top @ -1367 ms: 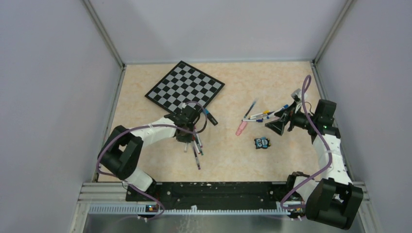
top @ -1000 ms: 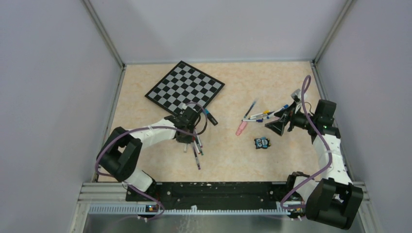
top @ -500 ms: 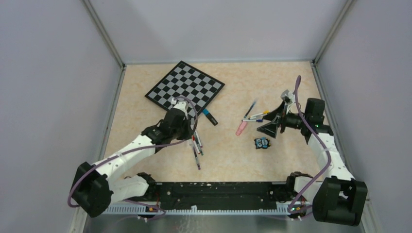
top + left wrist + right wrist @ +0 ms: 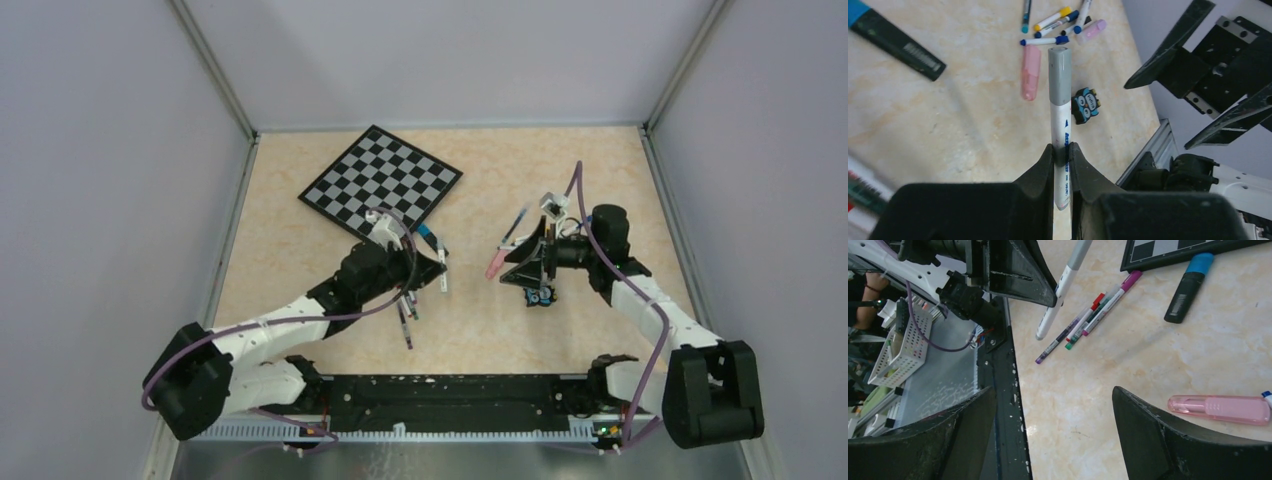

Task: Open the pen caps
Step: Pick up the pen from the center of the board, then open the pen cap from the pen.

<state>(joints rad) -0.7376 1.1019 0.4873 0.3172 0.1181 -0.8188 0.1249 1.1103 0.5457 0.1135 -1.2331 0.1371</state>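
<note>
My left gripper (image 4: 1062, 150) is shut on a white pen (image 4: 1060, 117) with a grey cap (image 4: 1060, 75), held above the table with the cap pointing away. In the top view it (image 4: 425, 268) sits near the centre. My right gripper (image 4: 1054, 390) is open and empty, facing the held pen (image 4: 1060, 287) from the right (image 4: 510, 268). A pink highlighter (image 4: 1220, 409) lies on the table under my right gripper. Several capped pens (image 4: 1058, 25) lie in a cluster beyond it.
A checkered board (image 4: 380, 180) lies at the back left. A black marker with a blue cap (image 4: 1190, 287) lies beside it. Several thin pens (image 4: 1088, 322) lie near the front left. A small owl figure (image 4: 1085, 105) stands near the pink highlighter.
My left arm lifted the white pen off the table and swung right toward centre. My right arm moved left toward it, its jaws staying open.
</note>
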